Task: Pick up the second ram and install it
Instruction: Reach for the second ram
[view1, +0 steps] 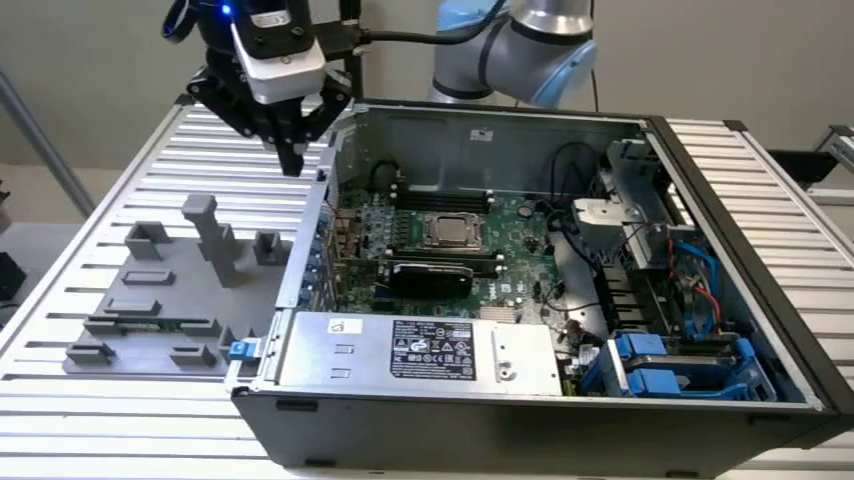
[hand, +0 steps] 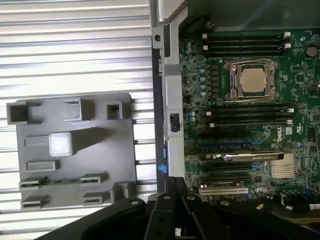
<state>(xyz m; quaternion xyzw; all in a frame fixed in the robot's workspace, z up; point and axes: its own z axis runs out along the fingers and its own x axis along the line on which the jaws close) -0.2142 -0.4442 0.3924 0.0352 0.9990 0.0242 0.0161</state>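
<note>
Gripper hovers over the slatted counter, just outside the open PC case. Its jaws are drawn close together and hold nothing. Second ram sits in a slot of the grey fixture, well apart from the jaws, probably cradled there to stay put for grasping.

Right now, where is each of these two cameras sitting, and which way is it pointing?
Exterior view: off the arm, raised, looking down aslant at the open computer case and grey fixture tray; the arm and gripper show.
Wrist view: on the wrist, looking straight down over the case's edge; the gripper's dark body shows.
Shared: the tray, the CPU socket and the memory slots.
</note>
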